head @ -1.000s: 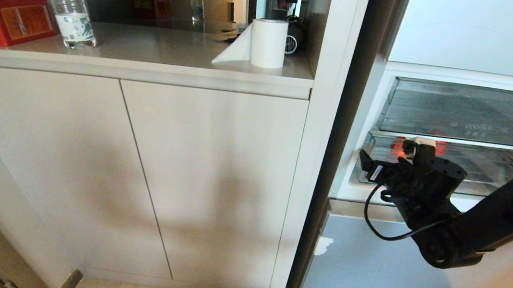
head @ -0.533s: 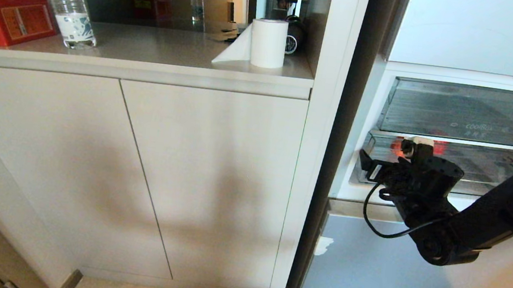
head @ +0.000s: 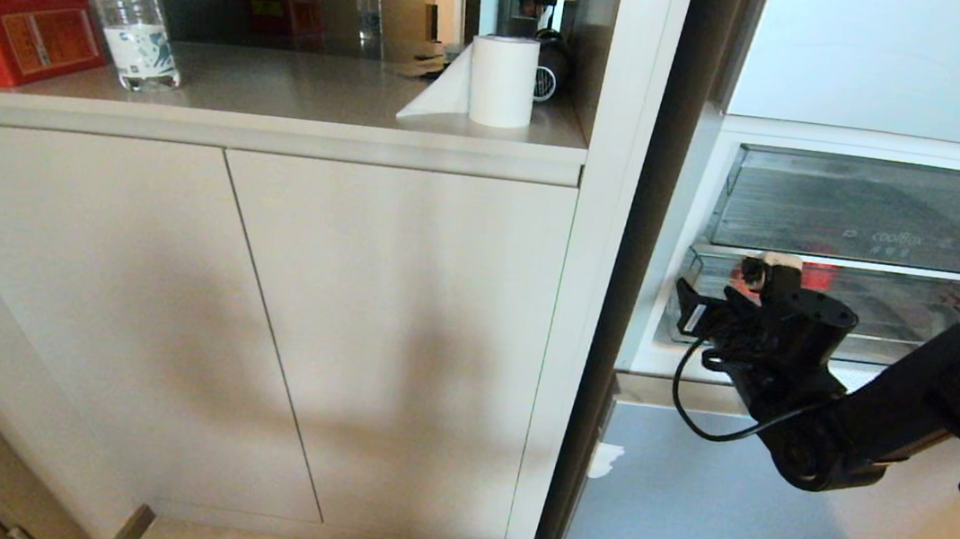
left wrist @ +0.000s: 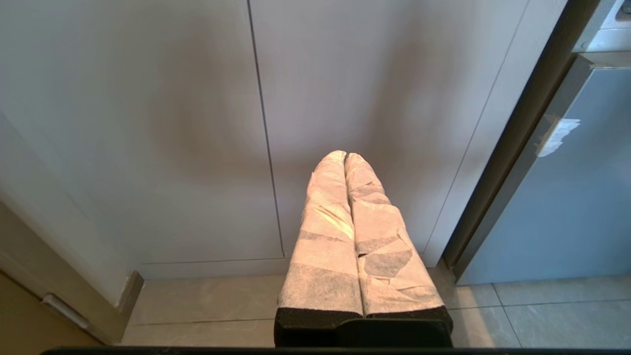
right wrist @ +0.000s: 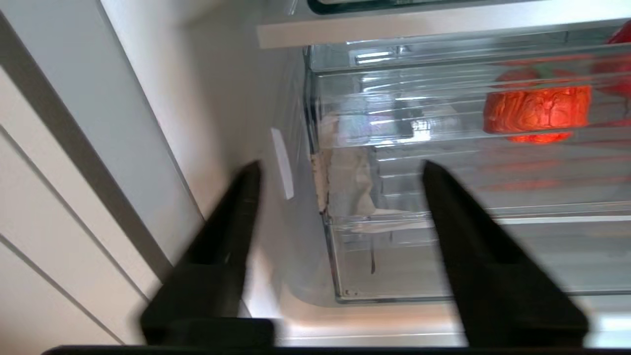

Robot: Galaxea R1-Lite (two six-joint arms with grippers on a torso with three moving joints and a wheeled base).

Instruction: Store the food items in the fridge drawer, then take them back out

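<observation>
The drawer (head: 845,316) stands pushed into the fridge, under the shallower coolBox drawer (head: 884,212), and both food items lie inside it towards its left end: the orange-red piece (right wrist: 537,114) shows through the clear front wall in the right wrist view, with the edge of the red piece (right wrist: 622,64) just beyond it. In the head view only red patches show behind the wrist. Compared with a second ago, the right arm has crept slightly up and to the left, so its wrist now covers more of the red glow it partly hid before, and the drawer and food have not shifted. The right arm reaches in from the right edge, elbow low and forearm rising to the drawer's front left corner. The right claw (right wrist: 340,170) stands partly open in front of that corner, its two dark fingers (right wrist: 463,217) apart, empty, well short of the food. The left claw (left wrist: 345,158) hangs low before the white cabinet doors (head: 257,325), its wrapped fingers pressed together on nothing.
</observation>
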